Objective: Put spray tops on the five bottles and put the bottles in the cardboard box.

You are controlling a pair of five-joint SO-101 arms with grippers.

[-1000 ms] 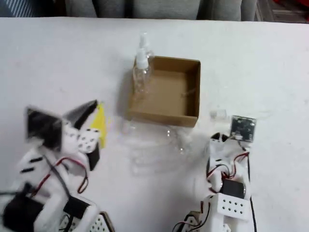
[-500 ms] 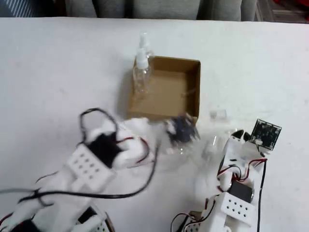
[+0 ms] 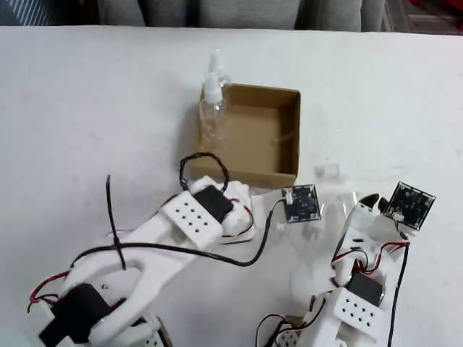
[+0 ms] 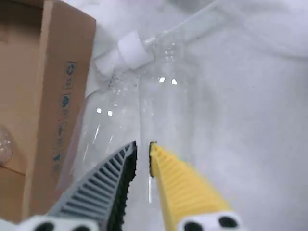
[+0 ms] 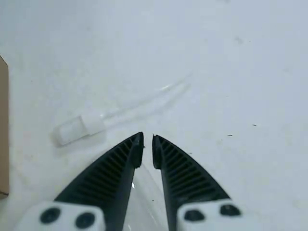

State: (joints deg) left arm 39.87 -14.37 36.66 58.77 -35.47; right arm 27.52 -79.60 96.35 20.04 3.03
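Cardboard box (image 3: 242, 172) sits near the middle of the white tabletop (image 3: 87, 87), and two bottles with spray tops (image 3: 211, 112) stand upright at its left wall; whether they are inside or just beside it I cannot tell. In the high view the left arm (image 3: 195, 217) lies stretched across the tabletop in front of the box, and the right arm (image 3: 362, 246) is near the right front corner. The left pincer (image 4: 143, 153) is almost clenched, with only a thin slit between the grey finger and the yellow one, and it grasps nothing. It hovers over two clear bottles (image 4: 163, 96) that lie side by side on the tabletop, just beside the outer wall of the box. A white spray top (image 4: 130, 50) is at their necks, but I cannot tell if it is fixed on. The right pincer (image 5: 147, 147) is also nearly clenched and empty. Near its tips a loose spray top (image 5: 79, 129) with its thin tube lies flat on the tabletop.
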